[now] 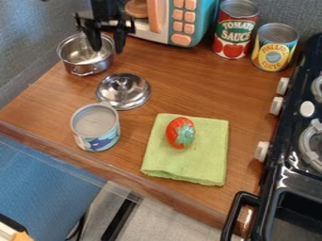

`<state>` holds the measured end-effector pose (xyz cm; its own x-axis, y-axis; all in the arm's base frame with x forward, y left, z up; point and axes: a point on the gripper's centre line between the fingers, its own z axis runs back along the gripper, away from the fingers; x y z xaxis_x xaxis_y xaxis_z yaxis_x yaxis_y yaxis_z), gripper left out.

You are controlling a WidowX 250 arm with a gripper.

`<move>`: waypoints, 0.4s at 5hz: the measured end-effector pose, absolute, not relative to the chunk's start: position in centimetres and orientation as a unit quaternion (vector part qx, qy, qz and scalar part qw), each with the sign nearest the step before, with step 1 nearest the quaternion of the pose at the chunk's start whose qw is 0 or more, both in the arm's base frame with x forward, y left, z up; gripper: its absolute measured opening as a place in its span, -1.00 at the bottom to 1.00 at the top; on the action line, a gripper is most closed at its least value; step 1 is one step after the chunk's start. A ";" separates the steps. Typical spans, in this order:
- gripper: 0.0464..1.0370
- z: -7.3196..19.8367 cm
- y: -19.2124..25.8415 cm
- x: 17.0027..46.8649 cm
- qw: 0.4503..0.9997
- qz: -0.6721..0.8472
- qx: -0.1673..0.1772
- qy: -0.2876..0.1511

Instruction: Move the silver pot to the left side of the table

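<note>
Open gripper (108,50) astride the silver pot's (85,57) rim

Fingers apart, apparently clamping nothing. The pot sits at the desk's (52,96) far left, so placing seems finished; next likely calls for lifting straight up without dragging it.

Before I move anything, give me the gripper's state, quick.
Gripper: open, at the pot's rim, holding nothing.

On the worktop (252,94), the pot (72,54) stands behind the lid (123,96) and 1 can (95,127), left of the microwave (189,23), with the strawberry (179,129) on the cloth (207,164) farther right, 2 cans (234,28) behind it, the stove (292,141) rightmost.
</note>
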<state>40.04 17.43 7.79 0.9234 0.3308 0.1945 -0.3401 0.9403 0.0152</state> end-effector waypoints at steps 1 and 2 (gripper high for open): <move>0.95 9.2 16.5 39.8 0.987 0.126 0.003 -0.097; 0.95 10.7 16.1 39.0 0.991 0.083 0.012 -0.103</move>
